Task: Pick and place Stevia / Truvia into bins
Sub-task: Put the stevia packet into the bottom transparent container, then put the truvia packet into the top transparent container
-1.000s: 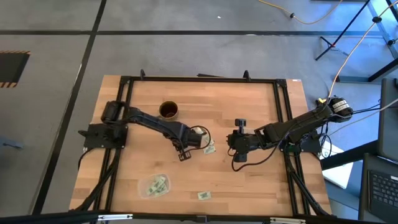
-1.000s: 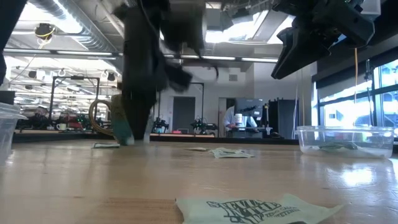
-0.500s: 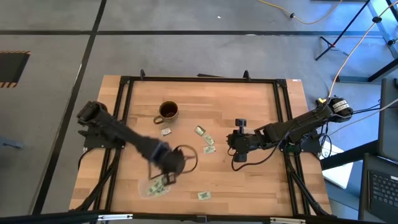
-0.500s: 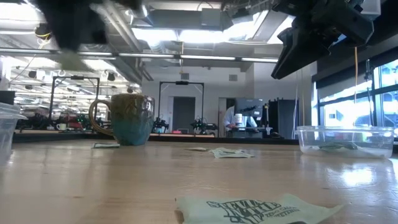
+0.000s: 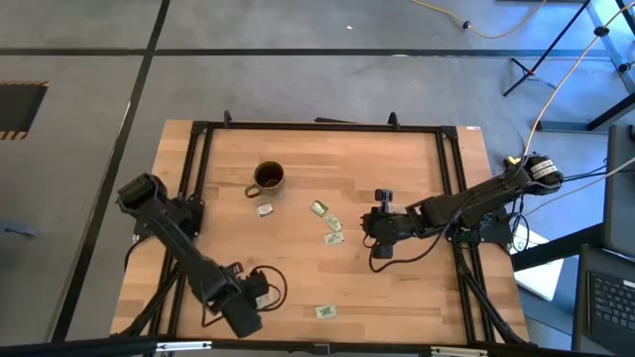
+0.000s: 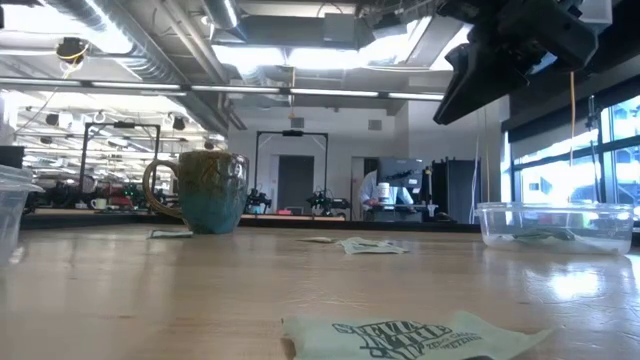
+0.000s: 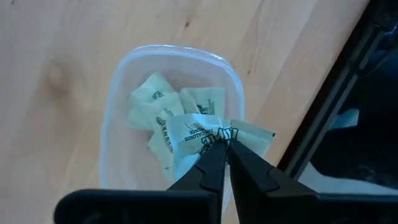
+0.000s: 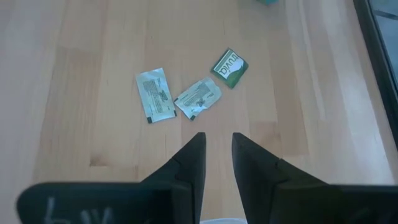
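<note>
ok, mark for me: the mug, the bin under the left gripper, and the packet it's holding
mug (image 6: 212, 190), low view, middle of its body.
bin (image 7: 122, 68), left wrist view, clear rim.
packet (image 7: 198, 134), left wrist view, printed face just above the left gripper (image 7: 225, 151).

Place: a robotics lab or workshop
Ceiling: bare ducts and strip lights
Background: long benches crowded with equipment
Floor: grey concrete, loose yellow cable, tripod legs
</note>
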`<action>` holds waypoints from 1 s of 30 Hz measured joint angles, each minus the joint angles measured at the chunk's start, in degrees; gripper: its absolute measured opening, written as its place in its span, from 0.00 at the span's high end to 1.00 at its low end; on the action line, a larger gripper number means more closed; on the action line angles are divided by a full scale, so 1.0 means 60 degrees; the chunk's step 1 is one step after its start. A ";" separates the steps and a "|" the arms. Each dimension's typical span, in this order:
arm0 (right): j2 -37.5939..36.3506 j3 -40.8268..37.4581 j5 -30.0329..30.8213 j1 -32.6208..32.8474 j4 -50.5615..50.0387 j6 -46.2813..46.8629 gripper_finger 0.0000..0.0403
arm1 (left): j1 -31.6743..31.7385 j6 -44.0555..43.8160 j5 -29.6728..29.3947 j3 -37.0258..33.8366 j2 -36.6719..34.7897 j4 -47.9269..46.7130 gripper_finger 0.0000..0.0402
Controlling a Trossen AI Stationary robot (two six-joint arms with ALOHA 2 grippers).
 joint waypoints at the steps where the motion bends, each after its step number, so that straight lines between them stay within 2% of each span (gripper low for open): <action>1: 0.0000 0.0000 0.0002 0.0002 0.0012 0.0000 0.80 | -0.0063 -0.0065 -0.0137 0.0000 0.0071 0.0059 0.95; 6: 0.0000 0.0000 0.0001 0.0001 0.0050 0.0025 0.80 | -0.0062 -0.0074 -0.0295 0.0004 0.0522 0.0106 0.92; 13: 0.0000 0.0000 0.0003 0.0003 0.0052 0.0024 0.80 | 0.0288 -0.0042 0.0440 0.0004 0.0926 -0.0023 0.88; 19: 0.0000 0.0000 0.0003 -0.0001 0.0050 -0.0011 0.80 | 0.0540 -0.0005 0.0666 0.0004 0.0528 -0.1266 0.81; 21: 0.0000 0.0001 0.0003 0.0002 0.0050 -0.0015 0.80 | 0.0546 0.0038 0.0126 0.0007 0.0268 -0.1980 0.80; 26: 0.0000 0.0000 0.0003 0.0003 0.0046 -0.0018 0.80 | 0.0842 -0.0368 -0.2159 0.0007 -0.0309 -0.3475 0.81; 30: 0.0000 0.0000 0.0003 0.0003 0.0043 -0.0025 0.80 | 0.1394 -0.0452 -0.2879 0.0007 -0.0407 -0.4129 0.82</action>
